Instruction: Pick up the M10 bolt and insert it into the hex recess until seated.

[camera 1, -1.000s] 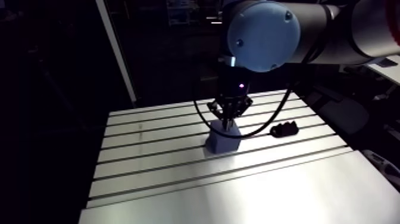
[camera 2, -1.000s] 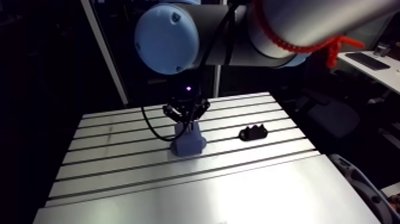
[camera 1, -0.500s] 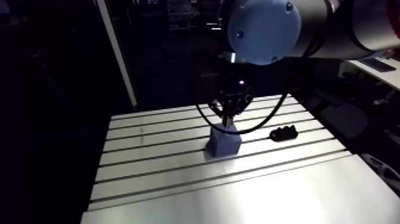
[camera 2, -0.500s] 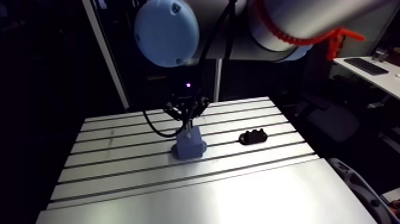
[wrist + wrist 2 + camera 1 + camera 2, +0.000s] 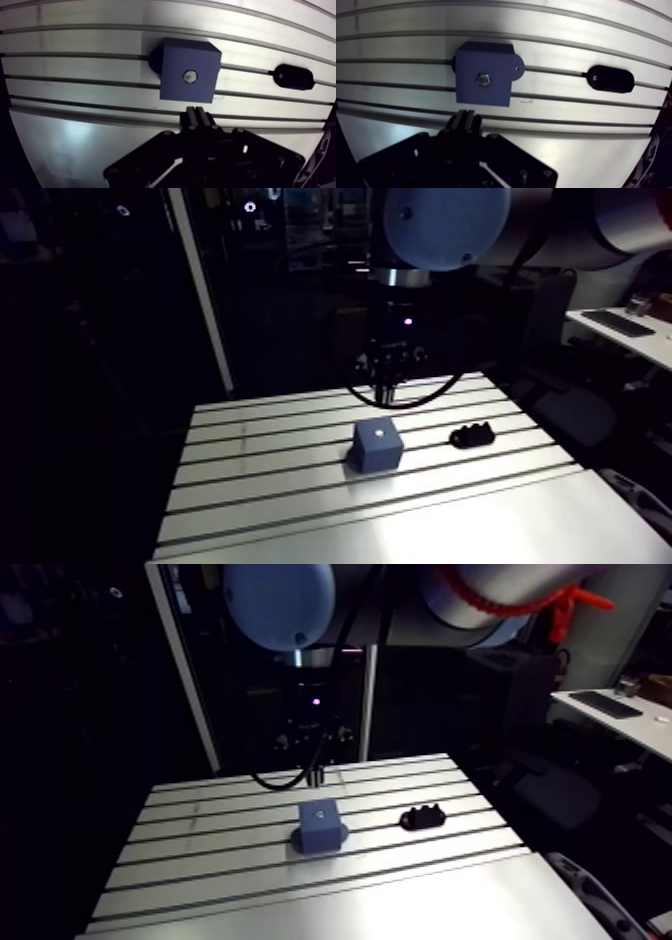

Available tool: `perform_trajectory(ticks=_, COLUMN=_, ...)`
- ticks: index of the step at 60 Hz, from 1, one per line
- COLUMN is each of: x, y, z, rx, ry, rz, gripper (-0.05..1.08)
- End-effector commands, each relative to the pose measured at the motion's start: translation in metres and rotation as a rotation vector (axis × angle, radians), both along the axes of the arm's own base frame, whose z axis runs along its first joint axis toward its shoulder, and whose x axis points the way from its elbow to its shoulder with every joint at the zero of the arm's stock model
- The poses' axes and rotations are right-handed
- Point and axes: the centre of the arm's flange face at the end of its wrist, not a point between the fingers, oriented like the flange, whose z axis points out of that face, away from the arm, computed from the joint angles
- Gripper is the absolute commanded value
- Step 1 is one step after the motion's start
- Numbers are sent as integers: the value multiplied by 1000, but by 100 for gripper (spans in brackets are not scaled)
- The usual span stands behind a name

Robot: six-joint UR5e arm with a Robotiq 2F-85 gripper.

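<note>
Gripper (image 5: 197,117) fingers stand pressed together with nothing between them, hanging above the table (image 5: 100,30) and well above the top of the blue block (image 5: 175,60). The M10 bolt (image 5: 190,76) is not in the hand: its bright hex head sits in the hex recess (image 5: 483,79) at the centre of the block's top face. The block stands near the middle of the table, somewhat closer to the far edge. A black fixture (image 5: 294,77) lies well apart from it, along the same slots toward a side edge.

By my reading the insertion is done, and what remains is to confirm the seat and draw clear. To do that well, keep the retreat straight up and away from the block, so that the fingers brush neither the head nor the block's edge. Judge the seating by whether the head lies level with the top face all round. It looks level here, though its depth cannot be told for sure.

Only the wrist view resolves the hex outline and the finger state; both views show a small rounded tab at the block's foot. The arm view reduces the bolt to a pale dot, but alone shows that the gripper hangs well above the block.
</note>
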Motion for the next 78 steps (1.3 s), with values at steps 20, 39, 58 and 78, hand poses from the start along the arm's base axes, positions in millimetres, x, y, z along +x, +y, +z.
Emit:
perform_trajectory(ticks=20, x=2, y=5, z=45, rx=11, ry=2, rz=-24, gripper=0)
perform_trajectory(ticks=39, x=-22, y=6, z=128, rx=23, ry=34, rz=-71, gripper=1)
perform_trajectory(ticks=58, x=-37, y=5, z=185, rx=3, ry=17, rz=-120, gripper=1)
perform_trajectory(ticks=78, x=-29, y=-41, z=201, rx=2, ry=27, rz=-72, gripper=1)
